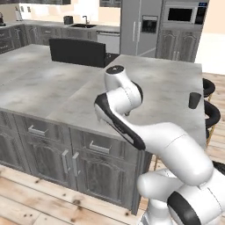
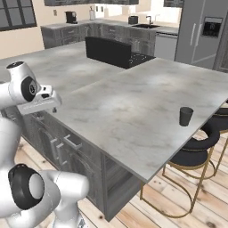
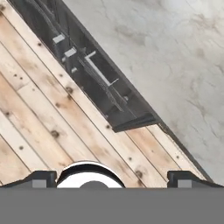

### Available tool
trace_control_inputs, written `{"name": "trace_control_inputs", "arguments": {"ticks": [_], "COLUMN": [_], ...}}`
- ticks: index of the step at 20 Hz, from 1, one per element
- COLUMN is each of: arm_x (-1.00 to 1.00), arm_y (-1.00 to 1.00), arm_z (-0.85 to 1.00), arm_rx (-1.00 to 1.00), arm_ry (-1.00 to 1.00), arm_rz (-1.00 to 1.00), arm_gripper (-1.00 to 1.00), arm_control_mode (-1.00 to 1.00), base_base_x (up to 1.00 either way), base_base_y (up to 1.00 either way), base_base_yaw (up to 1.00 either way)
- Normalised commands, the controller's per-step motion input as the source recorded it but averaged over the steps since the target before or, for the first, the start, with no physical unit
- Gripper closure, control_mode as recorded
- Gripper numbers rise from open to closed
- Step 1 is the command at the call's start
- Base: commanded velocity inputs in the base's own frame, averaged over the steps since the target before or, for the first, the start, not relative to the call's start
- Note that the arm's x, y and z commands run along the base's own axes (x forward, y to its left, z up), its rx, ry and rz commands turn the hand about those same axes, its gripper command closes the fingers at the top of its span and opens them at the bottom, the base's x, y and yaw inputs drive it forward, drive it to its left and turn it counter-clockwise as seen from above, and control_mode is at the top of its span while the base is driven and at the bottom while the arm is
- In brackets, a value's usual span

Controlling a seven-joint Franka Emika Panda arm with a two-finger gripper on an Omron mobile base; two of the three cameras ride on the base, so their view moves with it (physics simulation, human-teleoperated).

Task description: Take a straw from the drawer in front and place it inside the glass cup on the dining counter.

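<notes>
from behind on my left, the large light grey marble-veined dining counter (image 1: pixel 52 83) spreads over dark grey panelled cabinets, and the wide dark grey drawer with its silver bar handle (image 1: pixel 100 147) sits shut just under the slab edge, below my folded white arm. the small, nearly black glass cup (image 1: pixel 194 100) stands near the counter's far right edge, well apart from the drawer.

from behind on my right, the same cup (image 2: pixel 185 116) stands upright close to the edge by the black stools (image 2: pixel 198 153). the drawer front (image 2: pixel 72 141) shows beneath the overhang, still closed as far as i can tell.

along my hand, my gripper (image 3: pixel 111 178) has its two dark tips spread wide at the bottom, pinching nothing. i look down on the plank floor (image 3: pixel 39 131), the cabinet face and the drawer's bar handle (image 3: pixel 101 74), with the marble top beyond. the red straw i cannot see; i judge it lies inside the closed drawer.

i take this as the very start: the drawer is not yet opened. next i would need to drop my hand to the bar handle, straddle it with my tips, close, and pull straight out.
</notes>
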Motion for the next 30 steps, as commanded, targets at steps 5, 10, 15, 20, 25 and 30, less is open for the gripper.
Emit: {"name": "trace_control_inputs", "arguments": {"ticks": [5, 10, 15, 20, 25, 30], "arm_x": [0.0, 0.0, 0.0, 0.0, 0.0, 0.08], "arm_y": [0.7, 0.46, 0.26, 0.12, 0.01, 0.0], "arm_z": [-0.22, -0.32, -0.46, -0.5, -0.49, -0.39], "arm_rx": [-0.2, -0.21, -0.22, -0.22, -0.2, -0.18], "arm_ry": [0.0, 0.0, -0.03, -0.08, -0.12, -0.1], "arm_rz": [0.0, 0.0, 0.0, 0.0, 0.0, 0.0], "arm_gripper": [-1.0, -1.0, -1.0, -1.0, -1.0, -1.0], "arm_control_mode": [-1.0, -1.0, -1.0, -1.0, -1.0, -1.0], "base_base_x": [0.0, 0.0, 0.0, 0.0, 0.0, 0.0], "base_base_y": [0.0, 0.0, 0.0, 0.0, 0.0, 0.0], "base_base_yaw": [0.0, 0.0, 0.0, 0.0, 0.0, 0.0]}}
